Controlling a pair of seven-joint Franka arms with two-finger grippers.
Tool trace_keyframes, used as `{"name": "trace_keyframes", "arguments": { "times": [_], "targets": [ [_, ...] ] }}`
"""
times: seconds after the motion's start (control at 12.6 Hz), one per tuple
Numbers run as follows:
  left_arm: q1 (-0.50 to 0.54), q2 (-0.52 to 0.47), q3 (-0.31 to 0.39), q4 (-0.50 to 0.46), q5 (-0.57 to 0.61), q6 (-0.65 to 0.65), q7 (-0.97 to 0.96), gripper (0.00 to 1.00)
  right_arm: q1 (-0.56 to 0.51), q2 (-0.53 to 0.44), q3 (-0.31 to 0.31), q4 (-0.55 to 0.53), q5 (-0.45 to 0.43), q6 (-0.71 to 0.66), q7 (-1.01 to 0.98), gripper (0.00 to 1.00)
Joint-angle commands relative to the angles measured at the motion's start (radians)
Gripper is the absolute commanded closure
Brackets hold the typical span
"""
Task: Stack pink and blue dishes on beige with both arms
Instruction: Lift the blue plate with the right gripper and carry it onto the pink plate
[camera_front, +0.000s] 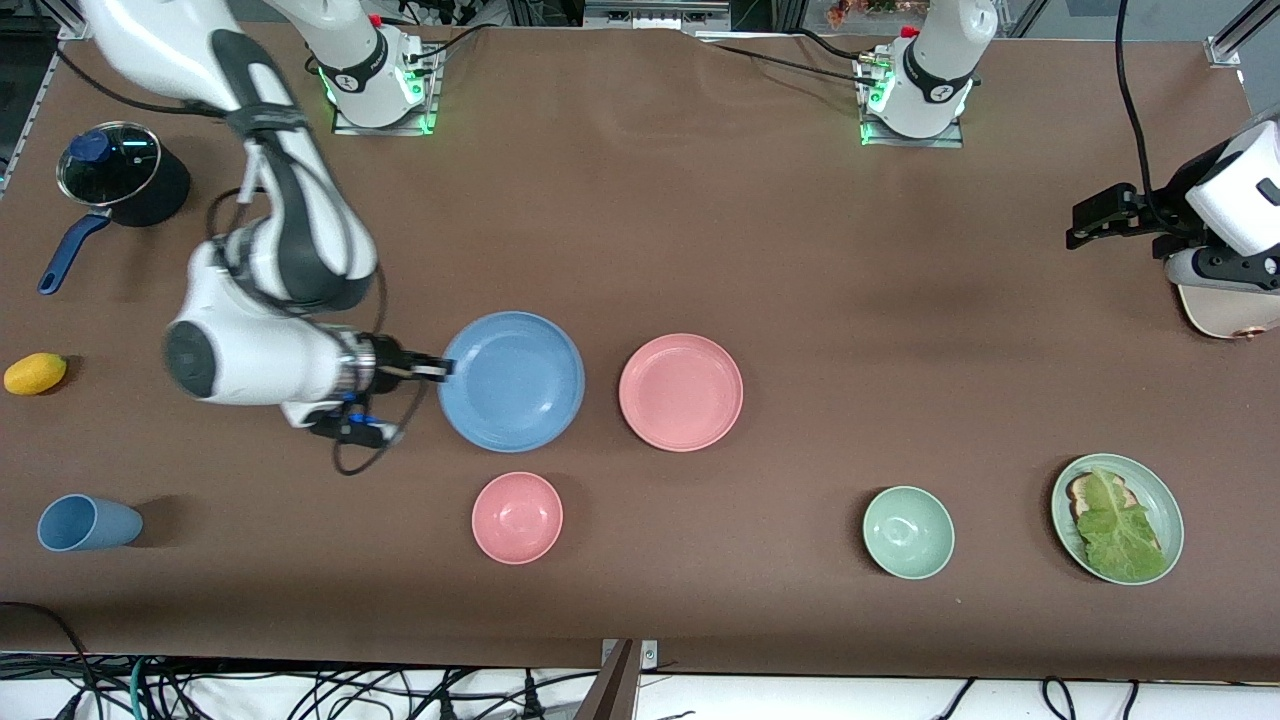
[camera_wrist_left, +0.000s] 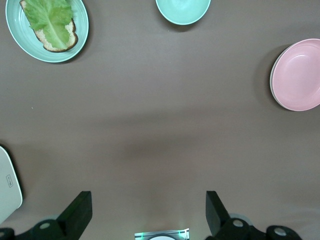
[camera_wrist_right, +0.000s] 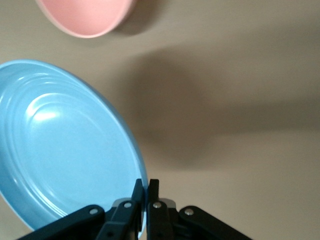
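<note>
The light blue plate (camera_front: 512, 380) (camera_wrist_right: 60, 145) is held in the air over mid-table, toward the right arm's end. My right gripper (camera_front: 440, 368) (camera_wrist_right: 146, 187) is shut on the part of its rim that faces the right arm's end. The plate is lifted. The pink plate (camera_front: 681, 392) (camera_wrist_left: 299, 75) rests flat beside it, toward the left arm's end. The beige plate (camera_front: 1225, 312) lies at the left arm's end of the table, mostly hidden under the left arm. My left gripper (camera_front: 1078, 222) (camera_wrist_left: 148, 197) hangs open and empty, high over bare table next to the beige plate.
Near the front edge stand a pink bowl (camera_front: 517, 517), a green bowl (camera_front: 908, 532) and a green plate with bread and lettuce (camera_front: 1117, 518). At the right arm's end are a blue cup on its side (camera_front: 88, 523), a yellow fruit (camera_front: 35, 373) and a lidded pot (camera_front: 120, 175).
</note>
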Motion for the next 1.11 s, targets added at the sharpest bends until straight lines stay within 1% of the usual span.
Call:
{"name": "trace_keyframes", "arguments": {
  "times": [0.0, 0.08, 0.24, 0.32, 0.63, 0.87, 1.03],
  "targets": [
    [0.000, -0.014, 0.009, -0.026, -0.022, 0.012, 0.020, 0.00, 0.112, 0.063, -0.005, 0.022, 0.072, 0.153, 0.130, 1.00],
    [0.000, -0.009, 0.009, -0.023, -0.022, 0.013, 0.020, 0.00, 0.154, 0.095, -0.005, 0.039, 0.080, 0.215, 0.172, 1.00],
    [0.000, -0.003, 0.009, -0.021, -0.020, 0.019, 0.020, 0.00, 0.230, 0.158, 0.000, 0.078, 0.081, 0.273, 0.230, 1.00],
    [0.000, -0.003, 0.007, -0.021, -0.019, 0.019, 0.020, 0.00, 0.248, 0.179, 0.000, 0.082, 0.081, 0.302, 0.244, 1.00],
    [0.005, -0.001, 0.007, -0.020, -0.011, 0.022, 0.020, 0.00, 0.297, 0.244, 0.007, 0.095, 0.083, 0.428, 0.240, 1.00],
    [0.005, 0.008, 0.007, -0.011, -0.010, 0.022, 0.020, 0.00, 0.317, 0.272, 0.007, 0.097, 0.081, 0.473, 0.232, 1.00],
    [0.006, 0.008, 0.007, -0.011, -0.010, 0.022, 0.020, 0.00, 0.331, 0.281, 0.007, 0.097, 0.080, 0.477, 0.235, 1.00]
  ]
}}
